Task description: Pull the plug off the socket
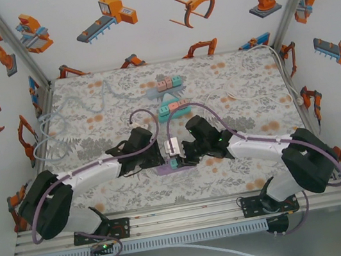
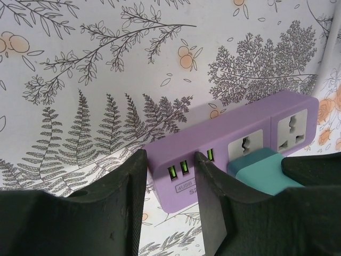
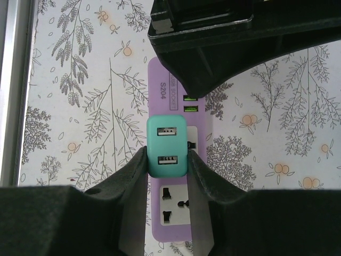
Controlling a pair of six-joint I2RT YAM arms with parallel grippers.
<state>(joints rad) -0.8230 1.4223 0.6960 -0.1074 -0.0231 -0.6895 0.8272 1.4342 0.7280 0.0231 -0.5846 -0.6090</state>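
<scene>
The right claw is clamped on the teal plug, one dark finger pressed to each side. The plug has two USB ports on its face and is held just over a socket near the middle of the purple socket strip. In the left wrist view, the left claw is part open at the end of the strip with the glowing green USB ports, its fingers flanking that end. The teal plug stands just beside them. From above, the two claws meet nose to nose over the strip, near the front middle of the worktop, which is covered in a floral cloth. Further back lie two clusters of teal and pink blocks, well apart from the arms.
</scene>
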